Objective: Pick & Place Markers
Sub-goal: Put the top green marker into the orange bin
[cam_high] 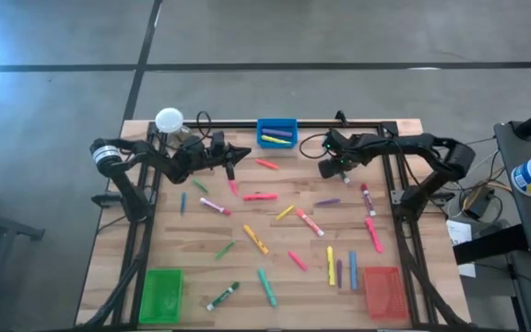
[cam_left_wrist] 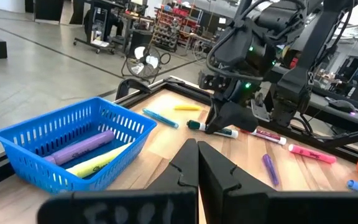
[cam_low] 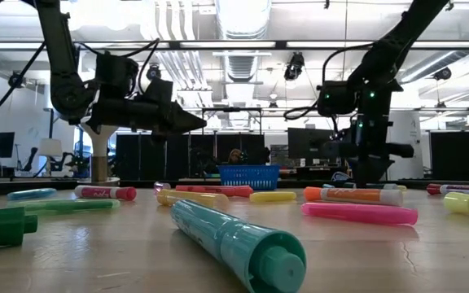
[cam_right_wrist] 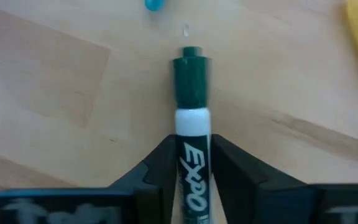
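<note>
My right gripper [cam_right_wrist: 191,165] clamps one green-capped Expo marker [cam_right_wrist: 190,118], upper right of centre in the high view; left gripper [cam_left_wrist: 196,163] is closed, empty. Blue tray [cam_high: 277,133] holds two markers; I count about twenty loose, several blurred.

Grey concrete floor [cam_high: 339,32], ceiling lights [cam_low: 243,16]

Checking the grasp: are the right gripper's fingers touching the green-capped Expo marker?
Touching. The right wrist view shows the right gripper with both fingers pressed against the barrel of the green-capped Expo marker, no gap on either side.
</note>
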Tool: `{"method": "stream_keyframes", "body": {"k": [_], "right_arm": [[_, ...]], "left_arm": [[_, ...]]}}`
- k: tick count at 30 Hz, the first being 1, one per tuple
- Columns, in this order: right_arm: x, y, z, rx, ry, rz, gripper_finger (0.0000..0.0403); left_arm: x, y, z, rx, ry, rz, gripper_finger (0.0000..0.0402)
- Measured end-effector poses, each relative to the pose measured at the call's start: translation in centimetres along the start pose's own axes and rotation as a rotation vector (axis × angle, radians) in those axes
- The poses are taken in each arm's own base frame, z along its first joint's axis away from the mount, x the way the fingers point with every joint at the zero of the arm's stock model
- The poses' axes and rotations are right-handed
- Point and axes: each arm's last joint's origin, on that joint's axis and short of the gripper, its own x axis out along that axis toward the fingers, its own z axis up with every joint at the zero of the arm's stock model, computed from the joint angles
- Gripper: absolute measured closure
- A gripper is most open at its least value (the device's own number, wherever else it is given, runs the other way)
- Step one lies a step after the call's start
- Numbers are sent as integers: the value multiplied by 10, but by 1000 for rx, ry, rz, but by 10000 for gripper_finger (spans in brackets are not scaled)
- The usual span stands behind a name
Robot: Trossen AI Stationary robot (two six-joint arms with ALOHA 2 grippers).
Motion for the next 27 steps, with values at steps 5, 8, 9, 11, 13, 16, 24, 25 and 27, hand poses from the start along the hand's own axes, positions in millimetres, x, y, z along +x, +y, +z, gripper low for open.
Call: {"method": "stream_keyframes", "body": {"k": [5,8,9,11,13,16,24,25,27], "right_arm": [[-11,-2,-2,27,11,61,342],[-29,-4,-6,72,32,131,337],[-36,-6,-10,89,45,142,334],[-53,-8,-19,132,57,150,332],[-72,-10,-32,164,85,160,332],[-105,-9,-58,216,125,167,332],[-171,10,-131,350,154,263,332],[-176,13,-140,358,171,259,332],[-184,21,-158,375,203,251,332]], "left_arm": [[0,0,0,-1,3,1,401],[0,0,0,-1,2,1,401],[0,0,0,-1,3,1,402],[0,0,0,0,2,1,401],[0,0,0,0,2,1,401],[0,0,0,7,2,1,402],[4,0,5,23,-17,-4,402],[5,0,6,26,-21,-5,402],[6,0,7,33,-28,-7,401]]}}
